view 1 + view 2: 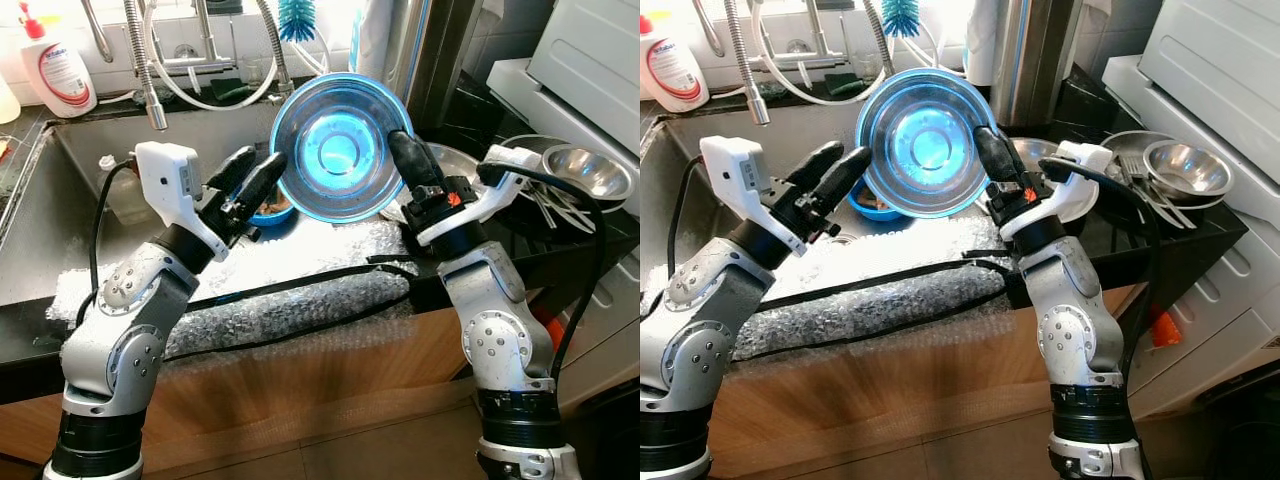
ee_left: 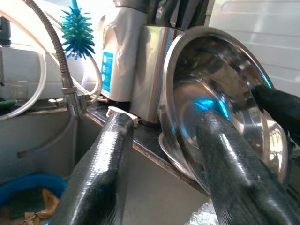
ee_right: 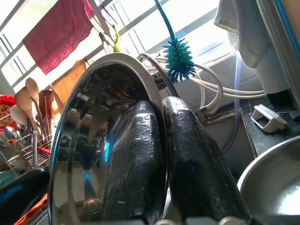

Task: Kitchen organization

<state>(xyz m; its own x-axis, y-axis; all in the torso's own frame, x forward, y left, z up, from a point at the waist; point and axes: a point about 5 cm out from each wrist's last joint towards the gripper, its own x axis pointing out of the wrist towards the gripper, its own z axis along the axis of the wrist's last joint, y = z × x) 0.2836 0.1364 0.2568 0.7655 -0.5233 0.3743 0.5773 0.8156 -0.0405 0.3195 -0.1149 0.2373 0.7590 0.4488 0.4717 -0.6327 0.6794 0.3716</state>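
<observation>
A shiny steel bowl (image 1: pixel 335 150) is held up on edge over the sink, its hollow side facing me. My right gripper (image 1: pixel 405 155) is shut on its right rim; in the right wrist view the rim of the bowl (image 3: pixel 84 154) runs between the two black fingers (image 3: pixel 136 159). My left gripper (image 1: pixel 252 172) is open at the bowl's left rim. In the left wrist view one finger (image 2: pixel 103 164) stands outside the bowl (image 2: pixel 220 79) and the other lies in front of its hollow side.
Below lies the sink (image 1: pixel 90 180) with a blue dish (image 1: pixel 272 210) holding a sponge. A faucet hose (image 1: pixel 150 70), a teal brush (image 1: pixel 297 18) and a soap bottle (image 1: pixel 58 65) stand behind. More steel bowls (image 1: pixel 590 168) and cutlery sit right. Bubble wrap (image 1: pixel 300 290) covers the counter edge.
</observation>
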